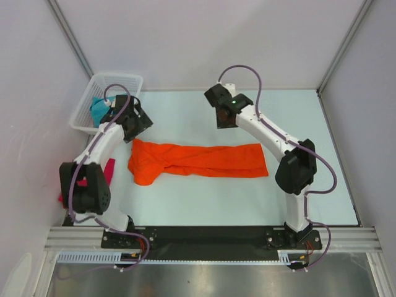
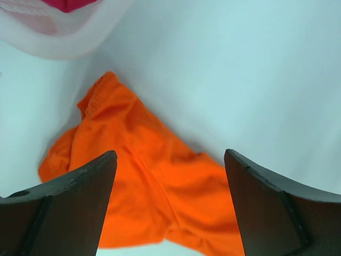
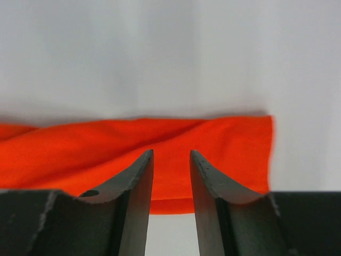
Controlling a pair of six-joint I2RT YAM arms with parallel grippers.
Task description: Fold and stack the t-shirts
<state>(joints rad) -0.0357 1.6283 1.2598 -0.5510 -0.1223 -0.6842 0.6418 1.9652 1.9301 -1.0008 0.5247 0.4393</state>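
Pale table carries orange t-shirt and white basket.

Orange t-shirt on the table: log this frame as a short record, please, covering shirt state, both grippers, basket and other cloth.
orange t-shirt: long strip on the table, bunched at its left end
left gripper: wide open, empty, over the bunched end
right gripper: fingers slightly apart, empty, facing the shirt's right end
basket: white lattice, far left corner, teal cloth inside
pink cloth: at the table's left edge
stack: none yet
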